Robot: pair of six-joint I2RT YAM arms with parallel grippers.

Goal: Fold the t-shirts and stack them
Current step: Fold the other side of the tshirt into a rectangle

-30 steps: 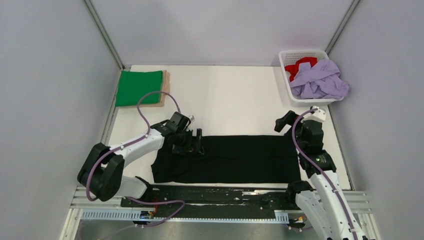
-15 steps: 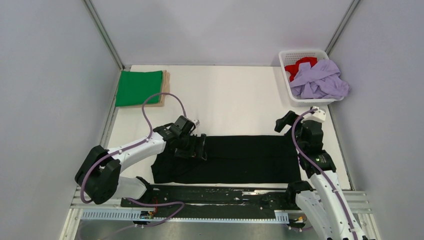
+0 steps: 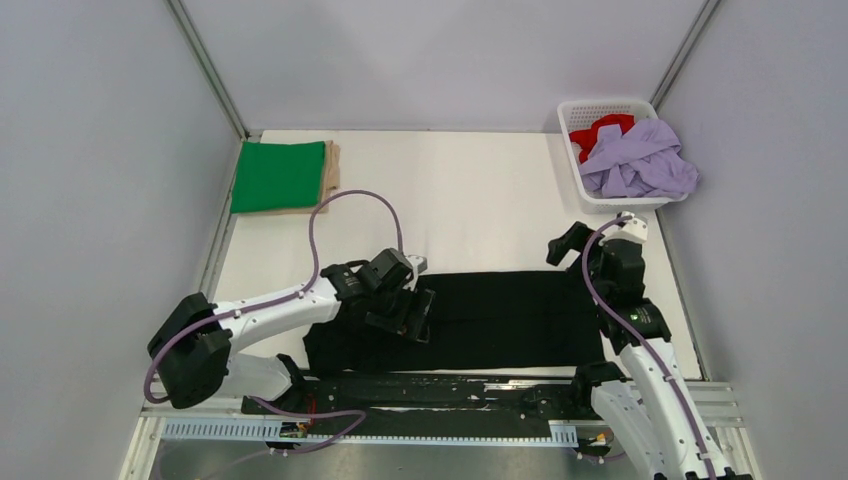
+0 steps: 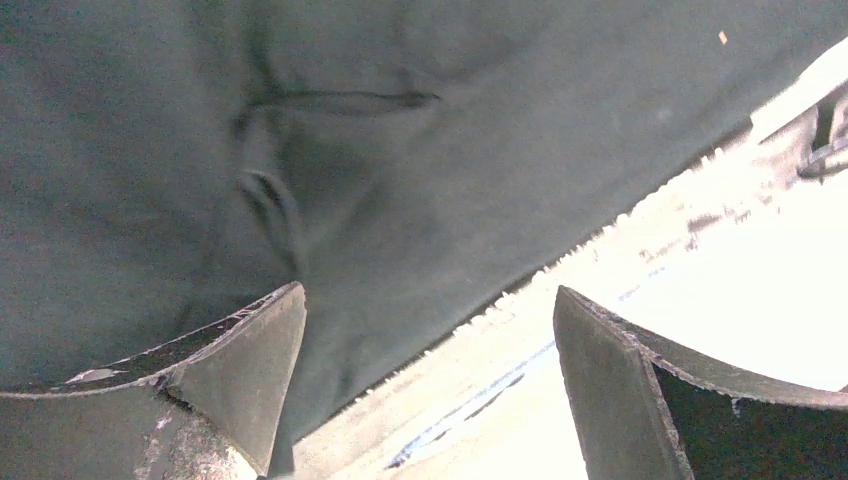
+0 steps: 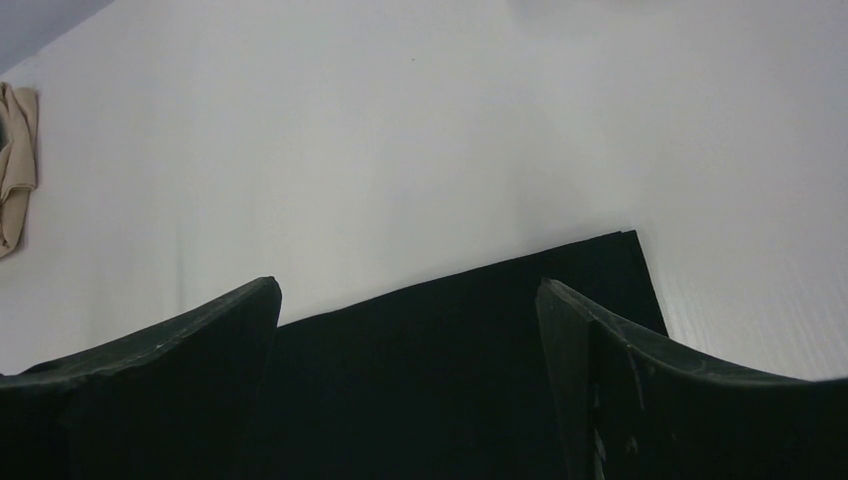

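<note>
A large black t-shirt lies folded into a long band across the near part of the table. My left gripper hovers over its left part, open, nothing between its fingers. In the left wrist view the black cloth fills the upper left, and the left gripper straddles its near hem. My right gripper stands open above the band's far right corner. The right wrist view shows the right gripper empty over that black corner. A green t-shirt lies folded on a tan one at the far left.
A white lattice basket at the far right holds a red t-shirt and a lilac one that spills over its rim. A metal rail runs along the near edge. Grey walls close in both sides.
My left arm has swung right and toward the near edge over the black t-shirt, jaws still open. The right arm has not moved.
</note>
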